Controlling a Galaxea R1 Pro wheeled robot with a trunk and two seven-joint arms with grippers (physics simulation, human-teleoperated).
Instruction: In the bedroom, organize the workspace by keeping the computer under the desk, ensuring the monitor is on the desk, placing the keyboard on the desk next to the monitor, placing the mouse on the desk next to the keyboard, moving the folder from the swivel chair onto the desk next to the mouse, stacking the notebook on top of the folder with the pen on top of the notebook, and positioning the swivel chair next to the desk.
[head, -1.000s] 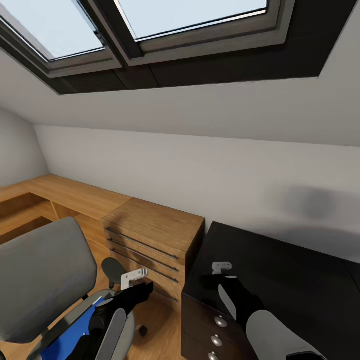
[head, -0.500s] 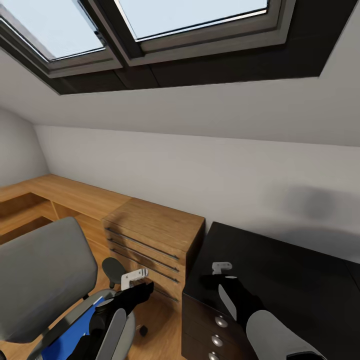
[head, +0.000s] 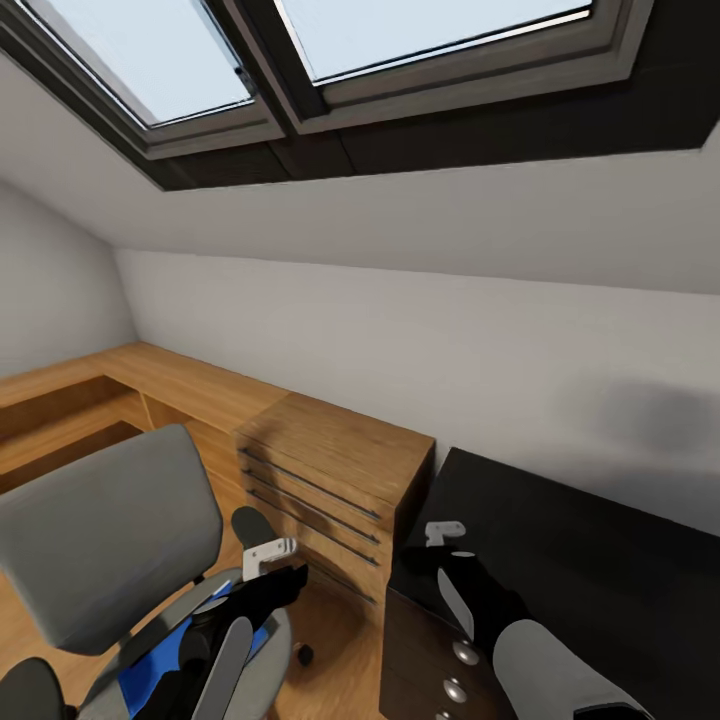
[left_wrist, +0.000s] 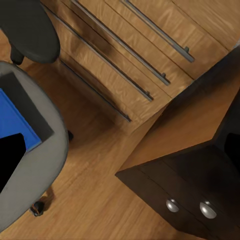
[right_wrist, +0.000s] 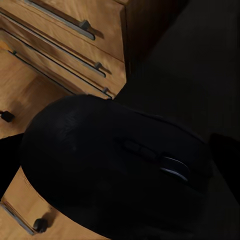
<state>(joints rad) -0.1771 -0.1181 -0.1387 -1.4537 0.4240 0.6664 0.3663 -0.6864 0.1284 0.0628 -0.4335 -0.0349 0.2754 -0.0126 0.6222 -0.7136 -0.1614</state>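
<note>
Upholstery, matte grey, covers the tall rounded back of the swivel chair (head: 105, 545) at the head view's left; its rounded seat carries the flat bright-blue folder (head: 160, 665), with a dark grey patch, seemingly its shadow (left_wrist: 27, 112), lying on the seat beside the folder in the left wrist view. A black oval armrest (head: 255, 527) stands on the side of the chair toward the chest. The left gripper (head: 268, 556), pale grey metal on a black wrist, hangs above the seat's edge; whether its fingers are spread or pressed together cannot be told. Next comes a light-wood chest of drawers (head: 335, 470) with visible grain and long thin metal bar handles, standing on a wood plank floor (left_wrist: 95, 200). Just beside it is the desk (head: 600, 560), its surface glossy black, its dark drawer unit fitted with round silver knobs (head: 465, 652). The right gripper (head: 443, 533) hovers over the near corner of that surface. In the right wrist view the mouse (right_wrist: 115, 165), dark, smooth and rounded with a small scroll wheel, sits right in front of the camera, pinched in the fingers, above the desk's edge and the chest's drawers.
</note>
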